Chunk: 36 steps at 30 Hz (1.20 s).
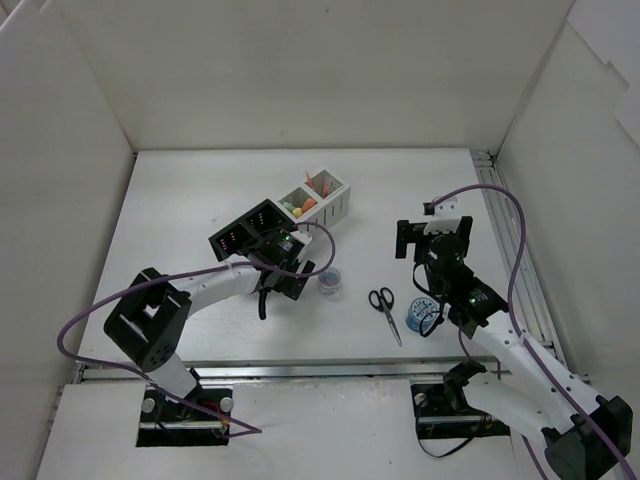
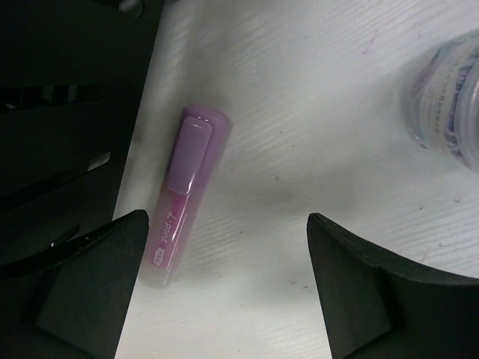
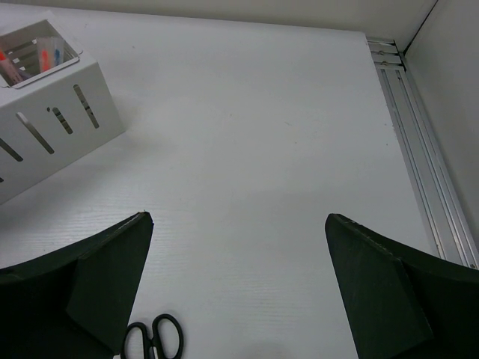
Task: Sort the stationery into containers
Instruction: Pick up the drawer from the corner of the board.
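Note:
A pink marker [image 2: 183,196] lies flat on the table just inside the left finger [image 2: 97,284] of my left gripper [image 2: 228,250], which is open and holds nothing. The purple-lidded tub [image 2: 449,97] stands to its right, also seen from above [image 1: 329,283]. The black containers [image 1: 245,230] sit right behind my left gripper [image 1: 285,262]. The white containers [image 1: 320,197] hold several colourful pens. Black-handled scissors [image 1: 383,305] and a blue tape roll [image 1: 420,318] lie near my right arm. My right gripper [image 3: 236,247] hovers open over bare table, with the scissors [image 3: 153,340] at its lower left.
White walls enclose the table on three sides. A metal rail [image 3: 423,164] runs along the right edge. The white container [image 3: 52,112] stands at the far left of the right wrist view. A purple cable [image 1: 500,200] loops above the right arm.

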Tool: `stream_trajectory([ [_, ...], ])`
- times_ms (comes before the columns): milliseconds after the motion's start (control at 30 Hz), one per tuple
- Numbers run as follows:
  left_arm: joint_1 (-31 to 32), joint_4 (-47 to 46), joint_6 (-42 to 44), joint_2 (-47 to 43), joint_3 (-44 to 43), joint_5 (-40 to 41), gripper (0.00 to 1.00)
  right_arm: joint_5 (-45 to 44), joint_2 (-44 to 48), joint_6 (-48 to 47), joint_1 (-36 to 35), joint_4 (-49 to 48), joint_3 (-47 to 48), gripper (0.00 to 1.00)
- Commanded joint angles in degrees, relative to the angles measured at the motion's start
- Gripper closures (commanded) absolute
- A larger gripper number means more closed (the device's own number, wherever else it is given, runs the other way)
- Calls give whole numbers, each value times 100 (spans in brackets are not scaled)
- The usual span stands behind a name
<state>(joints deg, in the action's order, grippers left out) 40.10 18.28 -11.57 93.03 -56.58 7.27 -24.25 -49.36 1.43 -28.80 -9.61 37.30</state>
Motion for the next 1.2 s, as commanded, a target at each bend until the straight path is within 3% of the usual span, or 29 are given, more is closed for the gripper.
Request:
stream_trajectory([
  [0, -98, -202, 94, 100, -196, -32, 18, -220, 76, -46, 32, -402, 190, 2],
  [367, -230, -202, -47, 426, -205, -401, 19, -229, 111, -64, 32, -402, 199, 2],
  [433, -230, -220, -55, 417, -135, -603, 23, -220, 129, -55, 23, -393, 208, 2],
  [667, 16, -185, -231, 417, -11, -894, 57, -203, 182, -46, 23, -384, 181, 2],
  [767, 86, -203, -231, 374, -29, -964, 78, -185, 199, -38, 32, -375, 190, 2],
  [800, 138, -194, -240, 347, -46, -929, 90, -185, 208, -29, 41, -375, 190, 2],
  [867, 139, -185, -214, 199, -125, -885, 100, -185, 234, -29, 23, -367, 181, 2],
  [967, 252, -202, -82, -161, -274, -754, 100, -177, 287, -29, 32, -367, 164, 2],
  [1167, 323, -764, 462, -1286, -661, 395, 100, -185, 375, -29, 41, -428, 94, 2],
])
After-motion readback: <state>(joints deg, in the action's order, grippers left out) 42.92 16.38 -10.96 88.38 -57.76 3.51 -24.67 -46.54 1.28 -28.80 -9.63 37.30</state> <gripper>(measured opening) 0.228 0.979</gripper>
